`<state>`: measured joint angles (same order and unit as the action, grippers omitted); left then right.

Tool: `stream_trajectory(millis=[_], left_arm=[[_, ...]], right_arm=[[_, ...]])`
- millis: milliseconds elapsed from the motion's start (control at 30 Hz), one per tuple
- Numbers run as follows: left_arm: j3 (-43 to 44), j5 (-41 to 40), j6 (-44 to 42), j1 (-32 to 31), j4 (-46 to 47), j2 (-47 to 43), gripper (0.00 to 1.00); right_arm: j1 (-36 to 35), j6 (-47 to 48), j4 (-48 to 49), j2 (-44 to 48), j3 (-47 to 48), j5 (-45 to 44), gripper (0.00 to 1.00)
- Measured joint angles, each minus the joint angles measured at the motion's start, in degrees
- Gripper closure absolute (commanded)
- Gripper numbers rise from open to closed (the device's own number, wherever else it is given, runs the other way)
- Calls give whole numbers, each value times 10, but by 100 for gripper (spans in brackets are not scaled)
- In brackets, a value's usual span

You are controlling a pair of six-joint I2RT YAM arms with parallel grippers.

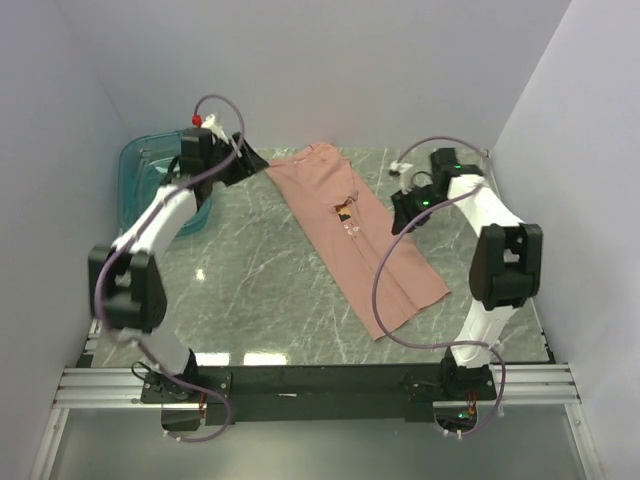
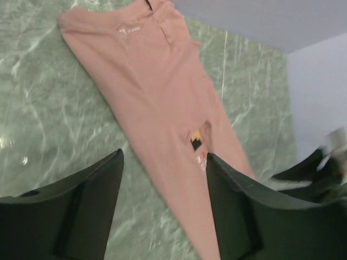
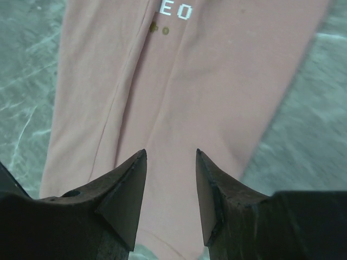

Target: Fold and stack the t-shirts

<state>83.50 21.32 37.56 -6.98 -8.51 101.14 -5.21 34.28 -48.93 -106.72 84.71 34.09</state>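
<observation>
The dusty-pink t-shirt (image 1: 350, 235) lies folded lengthwise into a long strip. It runs diagonally across the marble table from the back centre to the front right. Its small pixel figure (image 2: 197, 142) and white letters (image 3: 176, 10) show at the fold. My left gripper (image 1: 252, 160) hovers by the collar end, open, with the shirt (image 2: 157, 92) and bare table below its spread fingers (image 2: 164, 154). My right gripper (image 1: 405, 212) hangs open just right of the strip's middle. The fabric (image 3: 217, 81) lies beneath its fingertips (image 3: 171, 151), and nothing is held.
A translucent teal bin (image 1: 150, 170) stands at the back left beside the left arm. The right arm (image 2: 320, 168) shows at the edge of the left wrist view. Walls close in three sides.
</observation>
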Motion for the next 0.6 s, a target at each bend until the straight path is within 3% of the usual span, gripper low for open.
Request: stream_trajectory(millis=[67,133,167,233,333,367,400,467,600], left_arm=[[-77,-48,-40,-33,6,-88,23],[-153,-81,-77,-70,23,-185,3],[-178,-88,-90,-82,27,-219,0],[-230,-112,-106,-94,40,-299,1],[-272,-129,-120,-78,55,-363,4],[-279,-127,-126,-71,56,-373,7],[-285,-120,-132,-66,56,-379,1],[-294,-97,-152,-63,52,-382,1],[-323,-56,-191,-94,36,-384,1]], right_arm=[[41,34,-16,27,-6,40,50],[78,60,-20,69,-23,65,49],[94,70,-18,94,-34,71,48],[109,80,-7,146,-58,80,46],[108,81,48,252,-125,84,32],[107,79,73,287,-150,84,23],[106,75,105,326,-179,86,16],[104,66,165,402,-237,90,0],[104,56,237,486,-314,118,0]])
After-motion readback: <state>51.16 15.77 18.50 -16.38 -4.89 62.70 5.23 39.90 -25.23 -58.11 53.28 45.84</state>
